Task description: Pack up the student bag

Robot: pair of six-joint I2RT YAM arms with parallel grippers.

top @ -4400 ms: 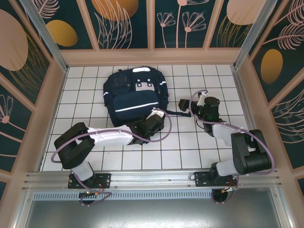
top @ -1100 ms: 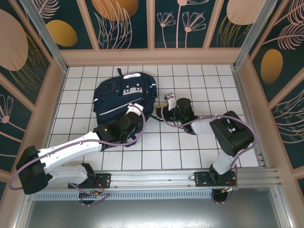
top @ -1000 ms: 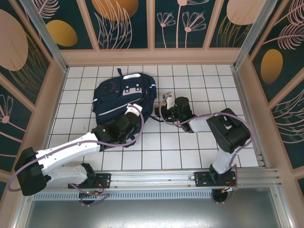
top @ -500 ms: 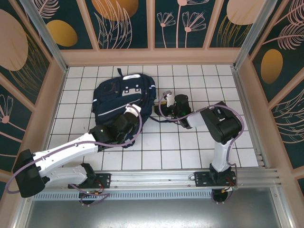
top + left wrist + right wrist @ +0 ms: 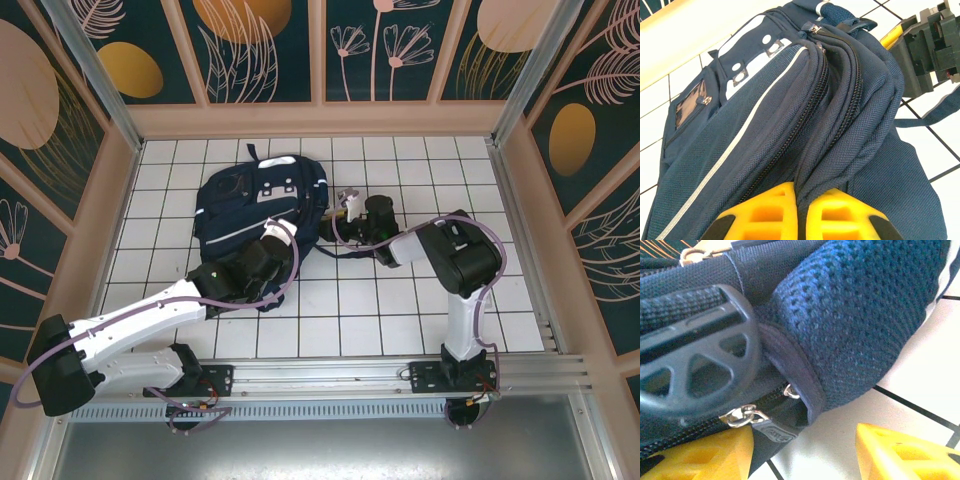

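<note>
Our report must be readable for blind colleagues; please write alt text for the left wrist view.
The left gripper is shut on a fold of the navy student bag, pinched between its yellow fingers beside a zip. The bag lies on a white tiled table.

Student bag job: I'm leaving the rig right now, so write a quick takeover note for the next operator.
Left gripper: shut, pinching a fabric fold of the student bag.
Right gripper: open, at the bag's side beside a zipper pull.
Bag lies on the tiled table, zips closed in the left wrist view.
Done: bag pinned. To do: unzip, then pack.
</note>
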